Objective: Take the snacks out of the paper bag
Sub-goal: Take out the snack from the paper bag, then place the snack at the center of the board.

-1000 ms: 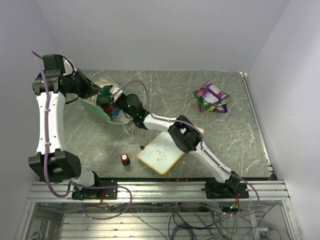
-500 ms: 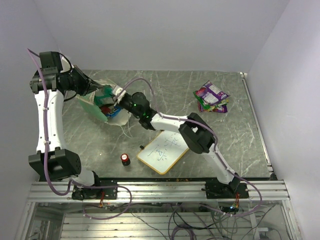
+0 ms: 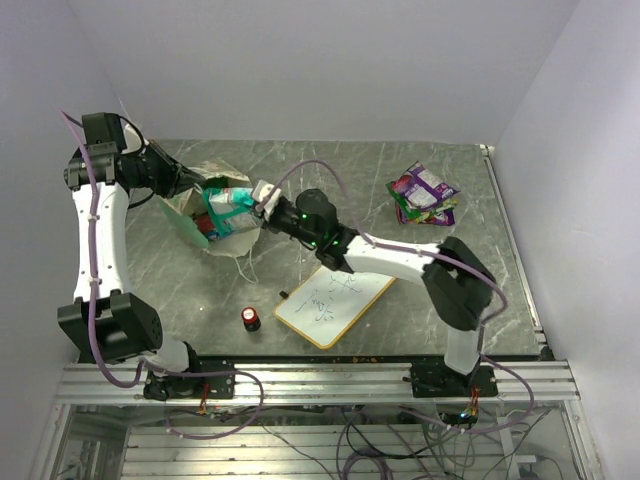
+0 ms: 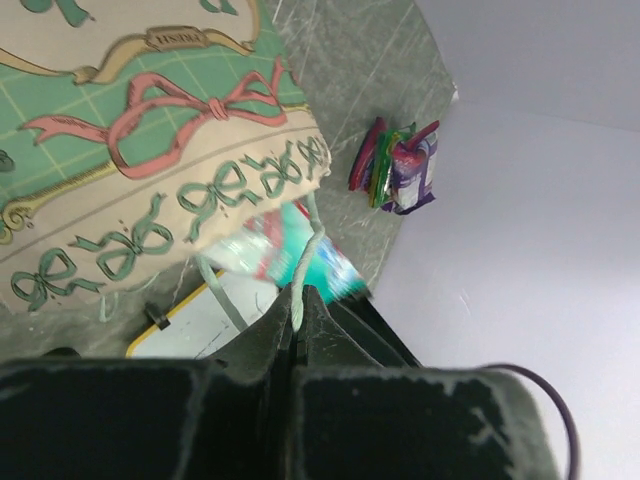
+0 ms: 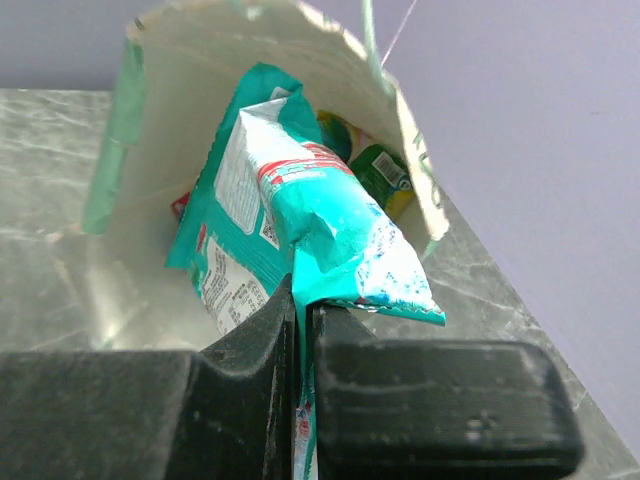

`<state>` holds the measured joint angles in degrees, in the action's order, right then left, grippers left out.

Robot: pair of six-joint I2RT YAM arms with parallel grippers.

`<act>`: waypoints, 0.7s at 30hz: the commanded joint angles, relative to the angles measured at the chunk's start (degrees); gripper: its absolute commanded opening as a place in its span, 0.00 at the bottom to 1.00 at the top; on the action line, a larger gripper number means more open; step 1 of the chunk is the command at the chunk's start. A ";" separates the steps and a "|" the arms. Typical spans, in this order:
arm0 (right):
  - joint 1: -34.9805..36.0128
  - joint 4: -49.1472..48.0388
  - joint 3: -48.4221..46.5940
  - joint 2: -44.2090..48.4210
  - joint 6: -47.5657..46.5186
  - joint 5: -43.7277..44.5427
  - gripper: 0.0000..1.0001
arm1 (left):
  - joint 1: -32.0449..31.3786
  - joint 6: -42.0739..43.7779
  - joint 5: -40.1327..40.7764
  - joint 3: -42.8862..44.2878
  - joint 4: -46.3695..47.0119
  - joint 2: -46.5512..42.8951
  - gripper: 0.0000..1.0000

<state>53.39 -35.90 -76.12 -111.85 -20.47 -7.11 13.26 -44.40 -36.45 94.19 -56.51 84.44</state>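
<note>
Pinching a sealed edge of a teal-and-white snack packet (image 5: 300,200), the right gripper (image 5: 303,300) has its jaws pressed flat together on the film at the mouth of the paper bag (image 3: 192,218). About half of the packet is outside the rim. The left gripper (image 4: 298,300) is closed just as tightly on the bag's thin string handle (image 4: 312,235) and holds the mouth up and open.

The bag lies on its side near the far-left corner of the table (image 3: 480,290). Deeper inside it the right wrist view shows a green-and-yellow packet (image 5: 380,172) and a sliver of a red one (image 5: 180,206). A pile of purple packets (image 3: 425,195) lies near the far-right corner, well apart from the bag. A whiteboard (image 3: 335,300) and a red-capped black cylinder (image 3: 250,318) sit toward the near edge.

The packets look very light, puffy and crinkly, with slick film that could slide between the jaws. The flat crimped seam is probably the safest place to grip, since a squeeze on the pillowed middle may crush the contents or let the packet squirt free. The bag is thin, soft paper, and it would likely drag along with the packet or tear at the handle if it were pulled hard.
</note>
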 commanded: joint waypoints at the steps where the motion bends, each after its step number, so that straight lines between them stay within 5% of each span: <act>1: 0.32 5.98 5.48 11.84 -0.07 -2.69 0.00 | 0.49 -0.21 -1.39 -2.70 0.16 -2.18 0.07; 9: 0.32 21.23 16.15 33.45 -2.46 1.43 0.00 | 0.47 -5.04 -3.94 -10.62 3.30 -4.62 0.07; 13: -0.92 24.24 19.66 39.39 -2.05 10.22 0.00 | 0.50 -5.69 -4.78 -12.70 4.17 -5.54 0.07; 21: -17.65 31.40 9.65 29.30 29.70 15.13 0.00 | 0.45 -6.13 -7.08 -13.50 6.03 -4.94 0.07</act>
<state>42.17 -8.91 -60.71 -76.27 -10.07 3.31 13.32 -49.80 -40.49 80.60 -53.17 80.44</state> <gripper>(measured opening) 0.031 0.073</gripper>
